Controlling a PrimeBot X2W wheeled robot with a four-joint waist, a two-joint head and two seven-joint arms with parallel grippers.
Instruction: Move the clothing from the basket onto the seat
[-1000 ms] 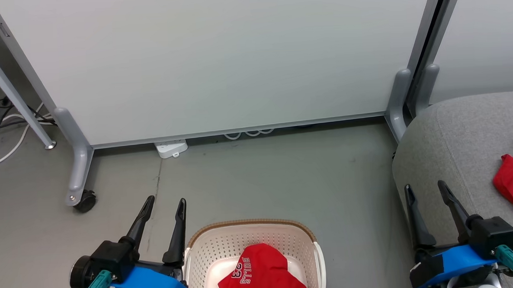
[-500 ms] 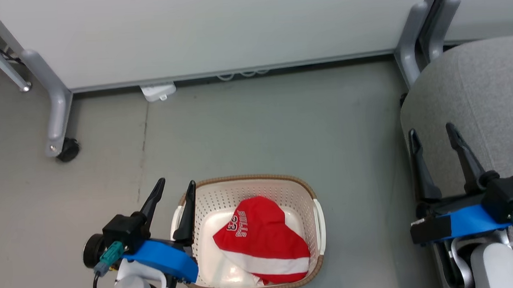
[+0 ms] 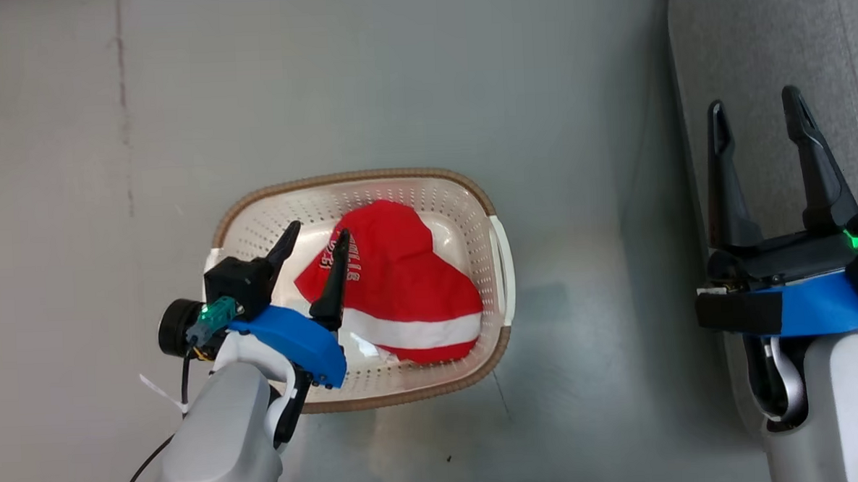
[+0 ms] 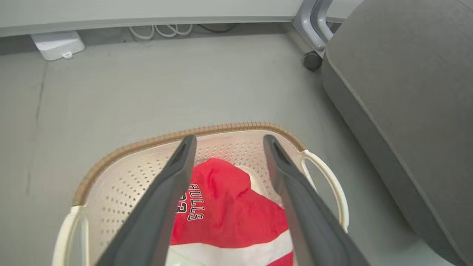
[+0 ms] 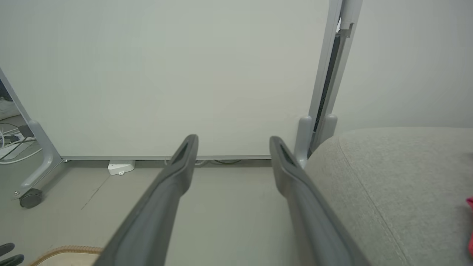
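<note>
Left to right: the left gripper (image 3: 318, 231) hangs over the left half of the basket (image 3: 397, 173), its two dark fingers spread wide with nothing between them. In the head view its right finger crosses the lettering on the clothing (image 3: 402, 285); whether it touches the cloth cannot be told. The basket stands on the grey floor (image 3: 392, 69) and contains one crumpled red garment with a white stripe, "BULLS" legible in the left wrist view. The seat (image 3: 753, 38) lies to the right, apart from the basket. The right gripper (image 3: 753, 98) hovers over the seat's near edge, fingers likewise parted and empty. A sliver of red fabric (image 5: 470, 236) lies on the seat at the right wrist view's edge. Count: two grippers, one basket, one seat.
</note>
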